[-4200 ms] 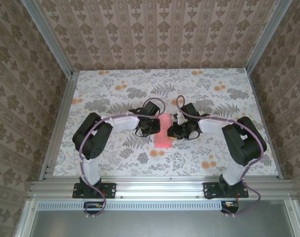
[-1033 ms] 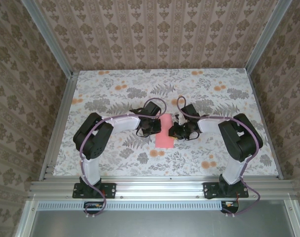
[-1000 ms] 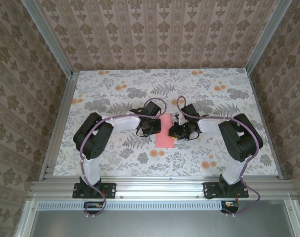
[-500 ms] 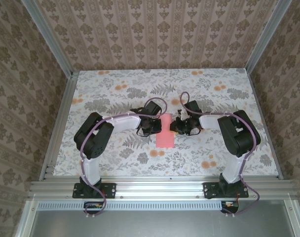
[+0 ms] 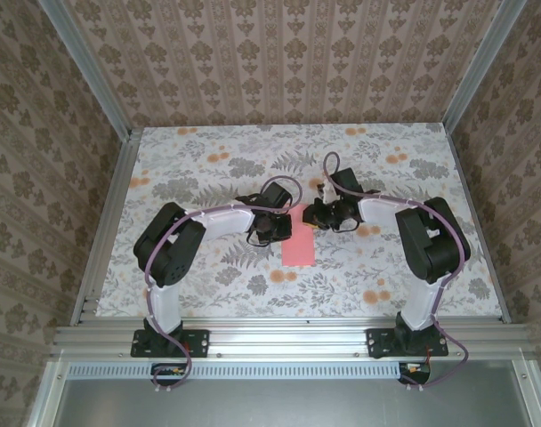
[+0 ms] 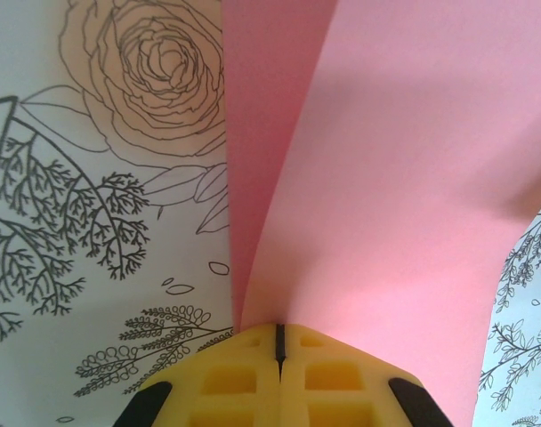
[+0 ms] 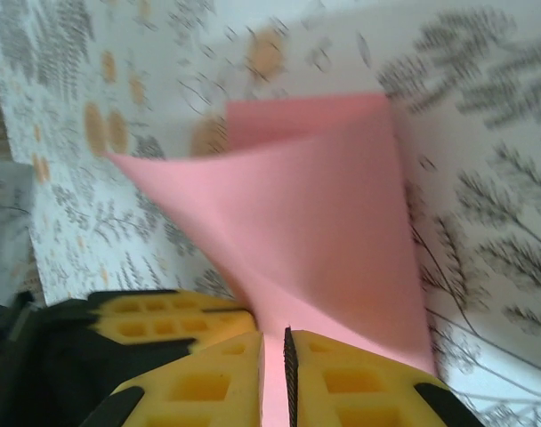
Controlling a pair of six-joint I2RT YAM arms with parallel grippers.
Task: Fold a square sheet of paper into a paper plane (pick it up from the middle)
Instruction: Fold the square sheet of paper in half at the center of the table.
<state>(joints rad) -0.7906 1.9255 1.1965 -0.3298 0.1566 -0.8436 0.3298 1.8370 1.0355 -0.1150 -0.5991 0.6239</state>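
Note:
The square sheet of paper [image 5: 297,249] is salmon pink and lies folded into a narrow strip at the middle of the table, between both arms. My left gripper [image 5: 283,229] is shut on its left edge. In the left wrist view the sheet [image 6: 386,205] rises in two layers from the closed yellow tips [image 6: 278,331]. My right gripper [image 5: 311,217] is partly open at the far right part. The pink sheet [image 7: 324,205] runs between its narrow jaws [image 7: 286,342] and curls up from the table. The left fingers [image 7: 164,320] sit close beside it. The paper plane is out of view.
The table wears a floral cloth [image 5: 208,160] with printed orange flowers [image 5: 375,294]. Patterned walls close the back and both sides. An aluminium rail [image 5: 279,338] runs along the near edge, where the arm bases stand.
My right gripper has moved toward the far end of the sheet, sliding along it. The left gripper has stayed where it was, still shut.

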